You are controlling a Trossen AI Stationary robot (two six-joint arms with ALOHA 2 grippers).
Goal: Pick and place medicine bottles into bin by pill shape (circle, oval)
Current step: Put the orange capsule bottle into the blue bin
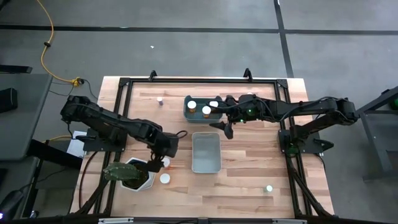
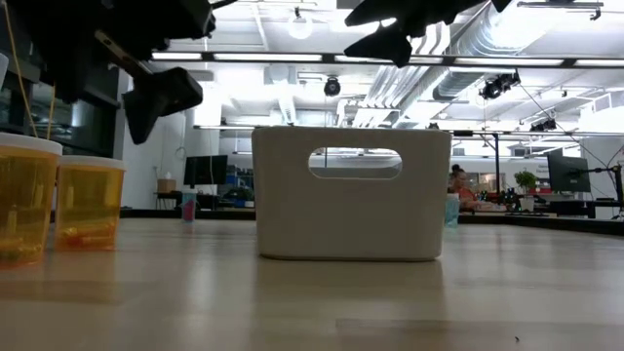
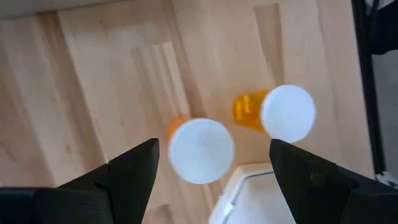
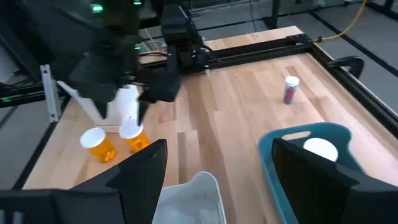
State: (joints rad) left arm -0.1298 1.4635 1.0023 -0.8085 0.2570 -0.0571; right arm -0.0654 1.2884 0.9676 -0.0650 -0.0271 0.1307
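Left gripper (image 1: 158, 163) hangs with its fingers spread just above two amber medicine bottles (image 3: 200, 149) with white caps, both standing on the table (image 1: 249, 180) beside the white plant pot (image 1: 134, 175). Past them sits the white bin (image 1: 206, 152), with nothing showing inside. Right gripper (image 1: 224, 126), fingers apart too, hovers between that bin and the blue bin (image 1: 188, 112), which holds three capped bottles. One small bottle (image 1: 160, 100) stands farther off.

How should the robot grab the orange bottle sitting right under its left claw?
From straight above, judging by its pose: the bottle stands upright, white cap facing up. The open left gripper could lower its jaws around the cap's round sides, away from the plant pot and the neighboring bottle.
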